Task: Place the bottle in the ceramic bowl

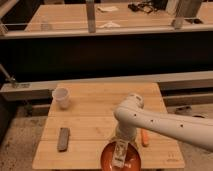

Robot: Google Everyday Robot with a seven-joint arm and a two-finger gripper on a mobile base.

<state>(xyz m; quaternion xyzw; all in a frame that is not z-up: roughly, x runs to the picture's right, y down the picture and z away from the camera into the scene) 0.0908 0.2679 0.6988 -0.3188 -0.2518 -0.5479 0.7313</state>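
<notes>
Cup [61,97] and dark block [63,138] sit left on worktop [100,107]; bottle [119,152] lies in bowl [111,159], long axis toward camera, directly under end effector [121,142], grip state cannot tell; orange stick [145,137] right.

A single camera looks down from high at the near edge of the table [90,115], facing its far edge, moderately close. The pincer [120,156] sits low in view by the near edge.
</notes>
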